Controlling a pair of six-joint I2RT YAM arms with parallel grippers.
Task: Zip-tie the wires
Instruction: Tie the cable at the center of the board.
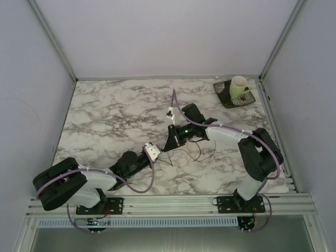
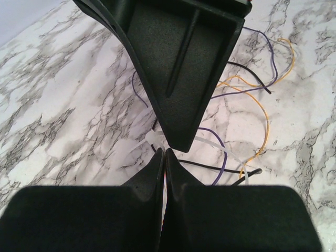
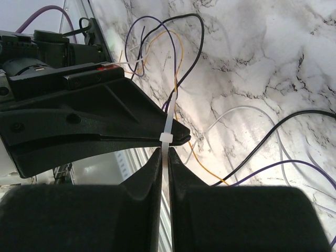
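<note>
Right fingers (image 3: 147, 173), black, wedge-shaped: closed on the tail of a thin white plastic zip tie (image 3: 167, 126), apparently to draw it tight. Left fingers (image 2: 147, 173), same make: pressed together, tips meeting the tie's head from the opposite side, probably to brace it against the pull. Whether they pinch tie or strand cannot be told. Hair-thin flexible wires (image 2: 267, 126), black, purple, orange and white: gathered at the tie between the two arms, free ends in loose loops on the bench just beyond. White-and-grey marbled bench (image 1: 115, 115): carries everything listed. Pale cream mug (image 1: 239, 85) on dark square saucer (image 1: 227, 98): far right corner, well apart, seen from overhead only. Right wrist view shows the strap running into its fingers. Overhead view renders the wires as faint dark threads, colours mostly lost.
</note>
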